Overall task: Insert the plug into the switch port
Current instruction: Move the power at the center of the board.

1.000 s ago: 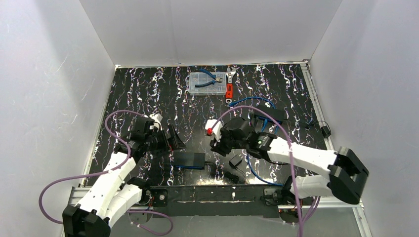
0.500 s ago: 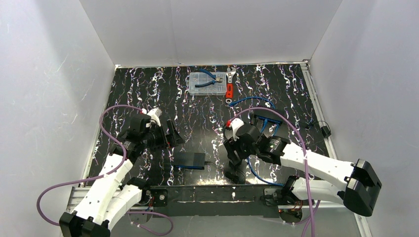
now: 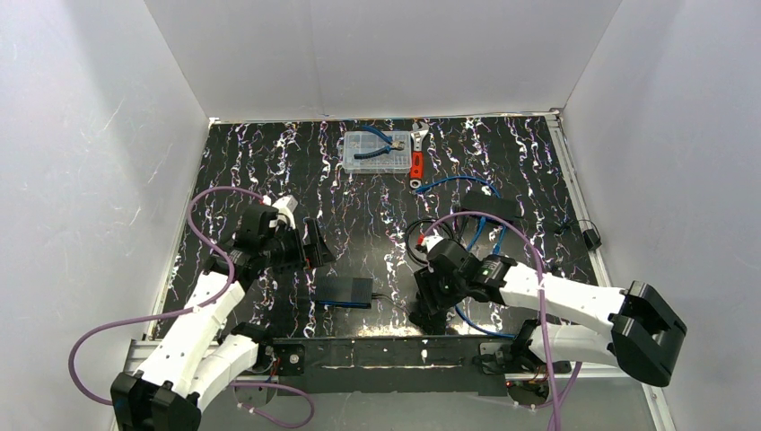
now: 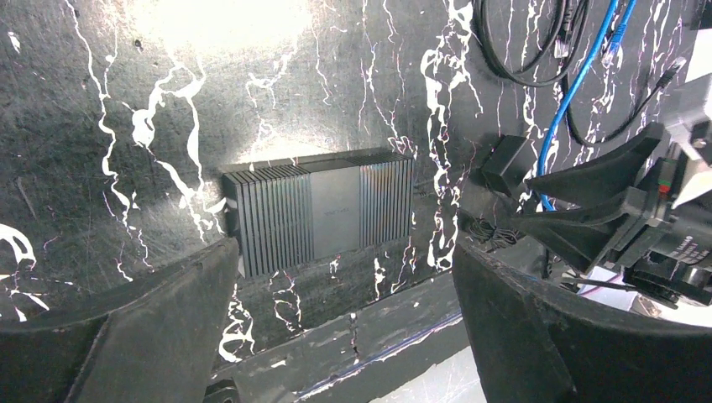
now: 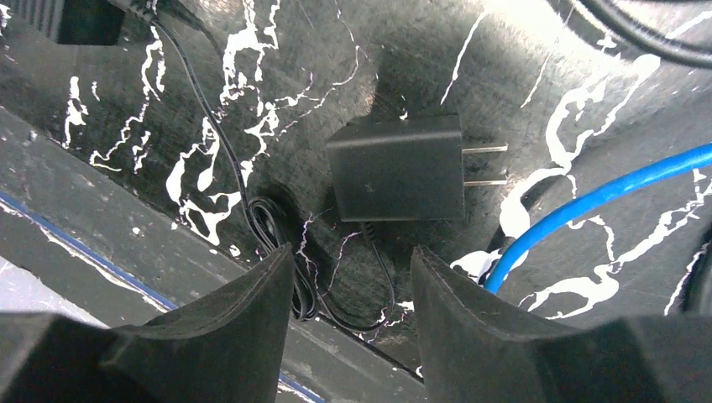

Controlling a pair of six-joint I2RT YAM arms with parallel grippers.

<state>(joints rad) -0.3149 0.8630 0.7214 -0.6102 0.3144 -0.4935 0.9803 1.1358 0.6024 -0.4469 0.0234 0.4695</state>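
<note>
- Right tool [image 5: 348, 256]: spread, nothing between the jaws, pointing down and hanging off the counter [image 5: 277, 75].
- Just beyond its tips: black adapter [image 5: 396, 168], lying flat, prongs [image 5: 485, 165] pointing to the tool's right. Judged: the jaws straddle the adapter's line, so a pinch across its body looks like the step in hand.
- Thin cord [image 5: 260, 210] leaves the adapter's near side, loops close under the tool, then runs off to its far left. Its end is out of sight, so I cannot tell whether that plug is loose or seated.
- Blue cable [image 5: 604, 197]: right of the adapter, apart from it.
- Left tool [image 4: 342, 252]: spread wide, empty, clear of the counter.
- Switch [image 4: 319, 210]: flat on the counter ahead of the left tool, centred between its jaws, and near the right tool's left side. The port in its edge is not made out in any view.
- Judged: the left tool is lined up to clamp and steady the switch while the right brings the plug.
- Risk, judged: the cord loop may snag a jaw.
</note>
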